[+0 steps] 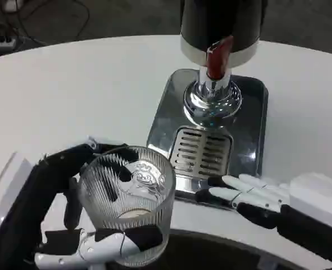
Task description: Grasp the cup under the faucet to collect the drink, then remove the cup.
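A clear ribbed glass cup (129, 202) is held upright by my left hand (84, 225) at the lower left, near the table's front edge, fingers wrapped around its sides. The cup is to the left of the dispenser's drip grate (201, 152), not under the faucet (213, 84). A red tap lever (218, 56) hangs at the front of the dark drink dispenser (222, 25). My right hand (250, 194) is held in the air at the lower right with fingers stretched out flat, its tips above the front edge of the shiny metal tray (250, 129) and not touching it; it holds nothing.
The chrome tray and dispenser stand at the table's middle back. The round white table (70, 95) spreads out to the left. Cables and a power strip (3, 34) lie on the floor beyond the far edge.
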Controlling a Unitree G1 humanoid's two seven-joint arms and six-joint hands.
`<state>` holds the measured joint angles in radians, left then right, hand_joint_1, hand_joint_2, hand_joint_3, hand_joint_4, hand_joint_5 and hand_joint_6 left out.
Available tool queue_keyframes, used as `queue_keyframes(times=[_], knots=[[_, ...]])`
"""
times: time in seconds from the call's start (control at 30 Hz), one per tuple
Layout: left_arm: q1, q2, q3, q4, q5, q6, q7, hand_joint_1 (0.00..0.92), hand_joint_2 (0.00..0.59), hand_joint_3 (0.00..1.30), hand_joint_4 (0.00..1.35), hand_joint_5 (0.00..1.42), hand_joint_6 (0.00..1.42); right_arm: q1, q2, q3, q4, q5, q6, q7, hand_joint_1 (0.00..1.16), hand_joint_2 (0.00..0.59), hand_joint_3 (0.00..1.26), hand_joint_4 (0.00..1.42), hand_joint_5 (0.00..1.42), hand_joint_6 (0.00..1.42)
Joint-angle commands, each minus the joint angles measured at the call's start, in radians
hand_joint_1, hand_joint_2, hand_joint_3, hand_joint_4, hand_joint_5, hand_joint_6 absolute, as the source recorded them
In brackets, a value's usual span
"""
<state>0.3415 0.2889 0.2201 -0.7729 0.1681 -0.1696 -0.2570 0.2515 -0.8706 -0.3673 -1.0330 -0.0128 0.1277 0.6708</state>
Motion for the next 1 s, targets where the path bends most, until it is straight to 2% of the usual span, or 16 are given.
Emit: queue_keyframes(times=[0.03, 0.57, 0.67, 0.8, 1.0], knots=[[-0.008, 0.003, 0.012, 0.004, -0.004, -0.013, 0.012, 0.775, 0.001, 0.82, 0.99, 1.16, 1.26, -0.004, 0.006, 0.008, -0.014, -0.002, 0.005, 0.005, 0.54, 0.506, 0.09, 0.00, 0.00, 0.00], [-0.023, -0.002, 0.004, 0.035, 0.011, -0.023, 0.019, 0.775, 0.001, 0.82, 0.99, 1.16, 1.26, -0.005, 0.012, 0.017, -0.014, -0.007, 0.011, 0.004, 0.54, 0.506, 0.09, 0.00, 0.00, 0.00], [-0.024, 0.001, 0.025, 0.061, 0.013, -0.046, 0.029, 0.774, 0.000, 0.82, 0.99, 1.16, 1.26, -0.007, 0.013, 0.023, -0.014, -0.006, 0.011, 0.003, 0.54, 0.506, 0.09, 0.00, 0.00, 0.00], [-0.044, 0.034, 0.060, 0.120, 0.025, -0.104, 0.027, 0.758, 0.000, 0.83, 0.99, 1.16, 1.26, -0.004, 0.013, 0.031, -0.014, -0.009, 0.011, 0.003, 0.54, 0.506, 0.09, 0.00, 0.00, 0.00], [-0.153, 0.085, 0.088, 0.282, 0.049, -0.171, 0.051, 0.738, 0.000, 0.82, 0.99, 1.16, 1.27, -0.007, 0.016, 0.038, -0.014, -0.014, 0.019, 0.001, 0.54, 0.506, 0.09, 0.00, 0.00, 0.00]])
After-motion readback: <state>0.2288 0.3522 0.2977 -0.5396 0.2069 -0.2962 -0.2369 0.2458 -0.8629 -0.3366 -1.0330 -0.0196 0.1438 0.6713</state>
